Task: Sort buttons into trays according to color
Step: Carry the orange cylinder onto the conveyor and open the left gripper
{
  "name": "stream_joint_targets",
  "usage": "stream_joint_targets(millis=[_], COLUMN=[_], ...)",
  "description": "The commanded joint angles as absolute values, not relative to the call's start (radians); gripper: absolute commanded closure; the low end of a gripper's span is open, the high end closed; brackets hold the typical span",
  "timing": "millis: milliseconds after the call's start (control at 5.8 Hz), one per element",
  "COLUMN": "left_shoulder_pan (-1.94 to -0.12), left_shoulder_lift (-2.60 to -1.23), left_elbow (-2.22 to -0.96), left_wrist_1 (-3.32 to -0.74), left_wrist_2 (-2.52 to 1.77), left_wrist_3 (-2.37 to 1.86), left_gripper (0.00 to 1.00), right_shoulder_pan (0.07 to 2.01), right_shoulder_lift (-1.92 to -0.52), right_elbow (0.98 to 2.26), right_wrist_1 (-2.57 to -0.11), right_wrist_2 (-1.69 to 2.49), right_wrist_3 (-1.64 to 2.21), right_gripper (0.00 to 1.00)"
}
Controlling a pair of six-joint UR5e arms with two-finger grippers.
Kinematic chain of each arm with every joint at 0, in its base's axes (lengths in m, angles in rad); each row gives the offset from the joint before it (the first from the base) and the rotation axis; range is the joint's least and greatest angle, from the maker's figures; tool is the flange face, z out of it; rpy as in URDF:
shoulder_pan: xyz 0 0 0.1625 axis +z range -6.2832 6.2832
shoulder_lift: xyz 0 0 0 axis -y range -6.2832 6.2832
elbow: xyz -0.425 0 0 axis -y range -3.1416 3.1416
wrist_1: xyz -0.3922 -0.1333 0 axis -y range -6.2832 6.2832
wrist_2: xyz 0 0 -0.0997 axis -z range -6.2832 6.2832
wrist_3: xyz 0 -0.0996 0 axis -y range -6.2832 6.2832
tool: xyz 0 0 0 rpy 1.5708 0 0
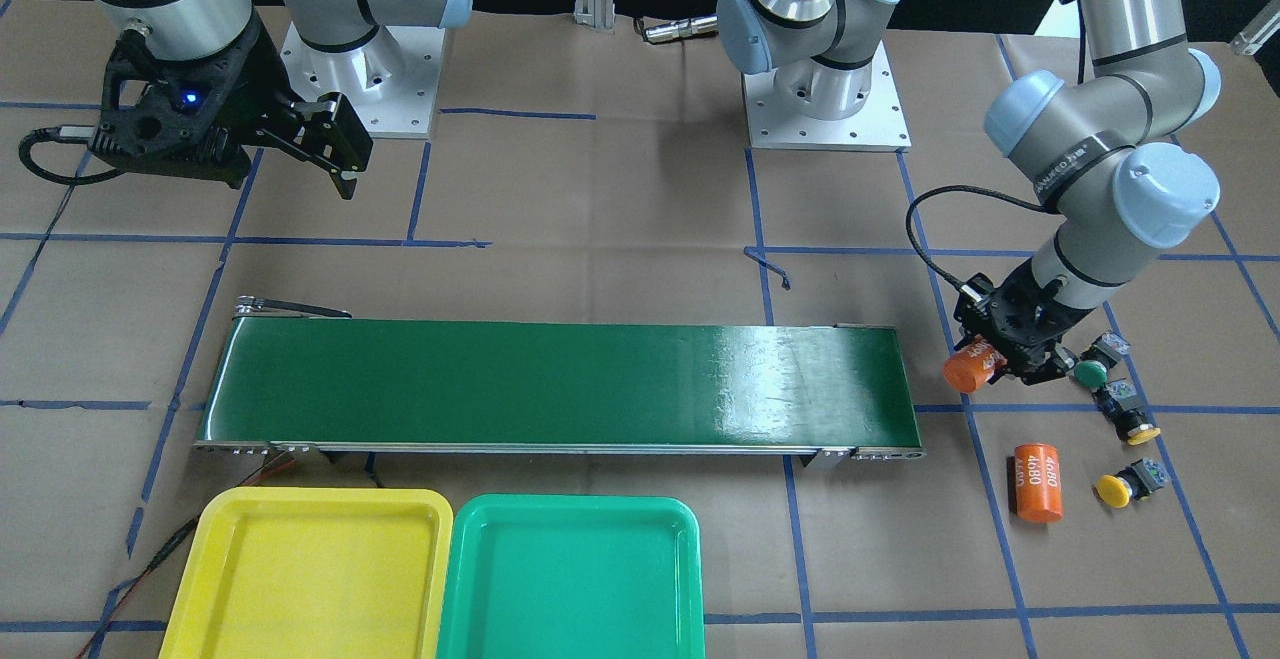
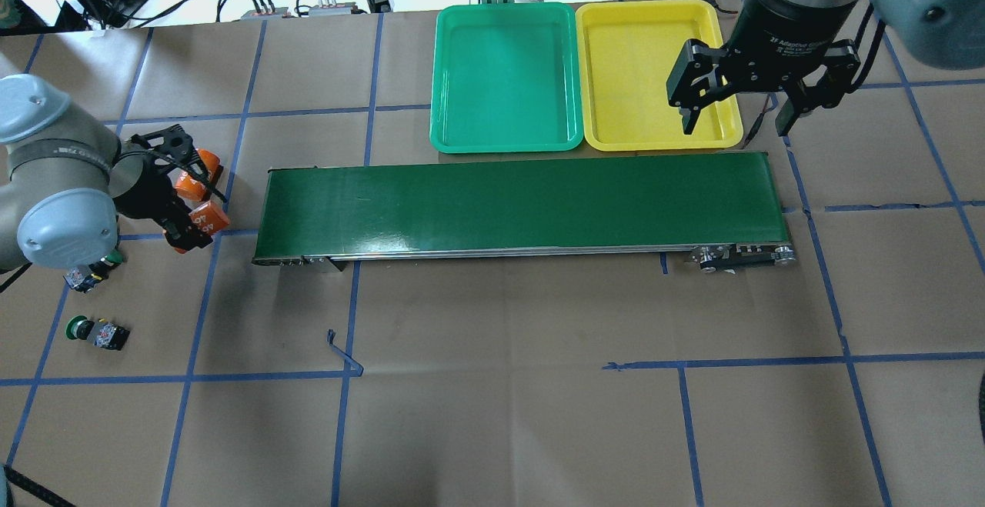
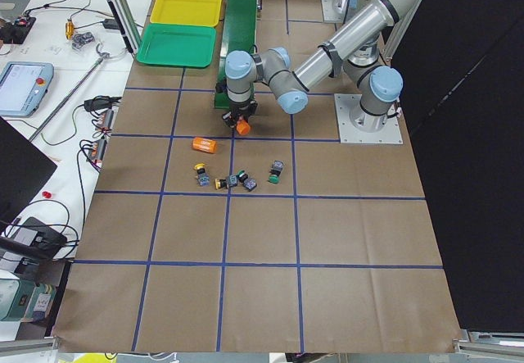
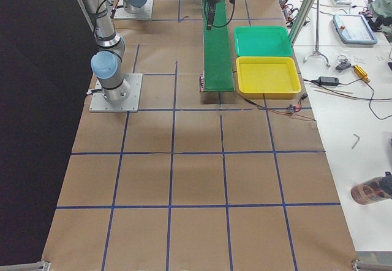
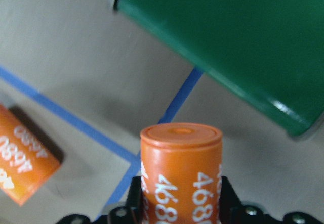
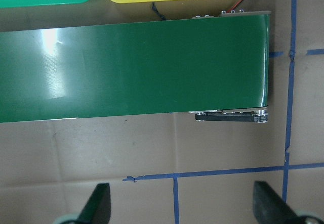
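My left gripper is shut on an orange "4680" cylinder and holds it on its side just off the belt's end. Beside it on the paper lie a green-capped button and two yellow-capped buttons. The overhead view shows another green-capped button. My right gripper is open and empty, above the other end of the belt and the yellow tray's near rim. The yellow tray and the green tray stand side by side, both empty.
A long dark-green conveyor belt runs between the arms' bases and the trays. A second orange "4680" cylinder lies on the paper near the buttons. Blue tape lines grid the brown paper.
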State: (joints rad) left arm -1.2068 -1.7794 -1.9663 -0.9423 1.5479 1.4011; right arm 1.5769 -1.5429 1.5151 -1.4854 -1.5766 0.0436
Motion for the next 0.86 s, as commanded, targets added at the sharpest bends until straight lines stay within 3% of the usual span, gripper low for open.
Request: stream_joint_targets(millis=[0, 518, 690], left_shoulder_pan=[-1.372, -1.408, -1.407], left_shoulder_lift=[-1.766, -1.802, -1.821], left_elbow=[-1.860, -1.879, -1.881], left_wrist_1=[-1.107, -1.109, -1.100], left_wrist_2=[1.543, 1.548, 1.545], left_wrist_3=[1.472, 1.620, 1.618], left_gripper=[1.00, 0.98, 0.93], right_shoulder_pan=[1.578, 1.585, 1.586], right_shoulder_lift=[-1.534, -1.533, -1.534], right_elbow=[1.517, 1.565, 1.583], right_wrist_1=[-1.486, -1.485, -1.485], right_wrist_2=[-1.574, -1.545, -1.543], right_wrist_3=[-0.158, -0.642, -0.846], right_gripper=[0.00, 0.00, 0.00])
